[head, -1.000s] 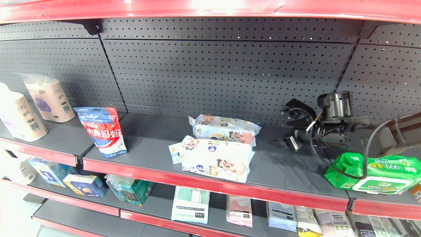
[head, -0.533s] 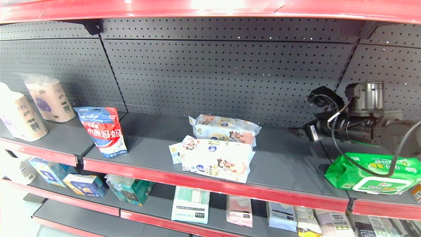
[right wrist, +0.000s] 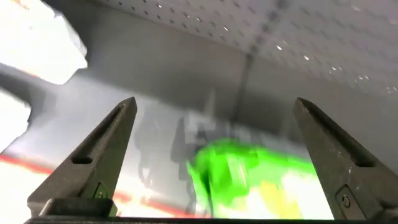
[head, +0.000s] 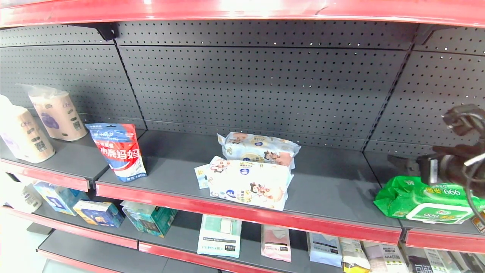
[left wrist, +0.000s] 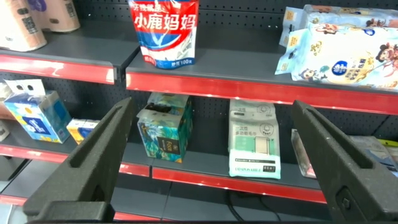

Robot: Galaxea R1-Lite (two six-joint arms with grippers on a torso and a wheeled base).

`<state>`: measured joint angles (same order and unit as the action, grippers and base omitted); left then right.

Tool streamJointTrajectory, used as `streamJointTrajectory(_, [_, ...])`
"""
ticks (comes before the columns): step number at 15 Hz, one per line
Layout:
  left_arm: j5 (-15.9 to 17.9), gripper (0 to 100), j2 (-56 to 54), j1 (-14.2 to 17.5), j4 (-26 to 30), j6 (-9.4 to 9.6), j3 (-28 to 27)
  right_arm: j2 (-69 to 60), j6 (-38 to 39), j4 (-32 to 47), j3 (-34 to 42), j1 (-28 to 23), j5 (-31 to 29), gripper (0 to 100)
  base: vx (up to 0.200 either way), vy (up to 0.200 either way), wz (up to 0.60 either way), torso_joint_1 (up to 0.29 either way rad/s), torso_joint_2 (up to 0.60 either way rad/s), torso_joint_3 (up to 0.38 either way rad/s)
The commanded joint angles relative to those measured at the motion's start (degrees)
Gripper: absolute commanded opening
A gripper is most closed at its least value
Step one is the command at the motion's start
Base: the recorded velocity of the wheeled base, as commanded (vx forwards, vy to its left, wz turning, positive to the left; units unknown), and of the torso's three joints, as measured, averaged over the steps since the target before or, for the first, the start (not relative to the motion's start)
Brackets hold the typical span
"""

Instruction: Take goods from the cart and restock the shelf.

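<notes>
Wipes pack point(head: 420, 197) lies near wide-spread right hand point(right wrist: 214, 102); left hand point(left wrist: 211, 104), equally wide, faces teal box point(left wrist: 163, 127)

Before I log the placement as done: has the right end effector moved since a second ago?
Yes. The right end effector has drawn rightward, now by the green wipes pack.

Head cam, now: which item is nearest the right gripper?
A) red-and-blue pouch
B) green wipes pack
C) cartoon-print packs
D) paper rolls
B: the green wipes pack lies at the right end of the shelf, directly beside the right gripper, which is open and empty.
</notes>
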<state>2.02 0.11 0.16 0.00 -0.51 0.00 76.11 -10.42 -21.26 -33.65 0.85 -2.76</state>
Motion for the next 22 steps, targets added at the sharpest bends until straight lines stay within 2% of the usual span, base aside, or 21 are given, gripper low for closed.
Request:
streamJointTrajectory(1, [0.0, 100, 0.0, 0.0, 0.0, -0.02, 0.0, -22.5, -1.5, 0.4, 15.5, -10.3, 1.2, 100, 0.000, 0.000, 0.00, 0.000, 0.00, 0.000])
streamJointTrajectory(4, [0.0, 100, 0.0, 0.0, 0.0, -0.02, 0.0, -38.7, -1.7, 0.3, 27.4, -10.0, 2.1, 100, 0.000, 0.000, 0.00, 0.000, 0.00, 0.000])
streamJointTrajectory(6, [0.0, 100, 0.0, 0.0, 0.0, -0.02, 0.0, -45.8, 2.9, 0.5, 29.1, -9.3, 5.7, 100, 0.000, 0.000, 0.00, 0.000, 0.00, 0.000])
streamJointTrajectory(9, [0.0, 100, 0.0, 0.0, 0.0, -0.02, 0.0, -56.2, 3.7, 3.1, 33.6, -9.0, 6.7, 100, 0.000, 0.000, 0.00, 0.000, 0.00, 0.000])
streamJointTrajectory(10, [0.1, 100, 0.0, 0.0, 0.0, -0.02, 0.0, -65.8, 3.9, 13.4, 33.6, -8.0, 7.9, 100, 0.000, 0.000, 0.00, 0.000, 0.00, 0.000])
streamJointTrajectory(11, [0.1, 100, 0.0, 0.0, 0.0, -0.02, 0.0, -71.4, 4.3, 18.6, 33.4, -7.4, 8.1, 100, 0.000, 0.000, 0.00, 0.000, 0.00, 0.000])
streamJointTrajectory(14, [0.0, 100, 0.0, 0.0, 0.0, -0.02, 0.0, -70.5, 6.1, 19.5, 33.6, -7.4, 8.0, 100, 0.000, 0.000, 0.00, 0.000, 0.00, 0.000])
streamJointTrajectory(16, [0.2, 100, 0.0, 0.0, 0.0, 0.07, 0.0, -70.3, 10.1, 21.9, 33.4, -5.8, 5.9, 100, 0.000, 0.000, 0.00, 0.000, 0.00, 0.000])
streamJointTrajectory(22, [0.2, 100, 0.1, 0.0, 0.0, 0.07, 0.0, -70.4, 10.2, 21.8, 33.6, -5.7, 4.2, 100, 0.000, 0.000, 0.00, 0.000, 0.00, 0.000])
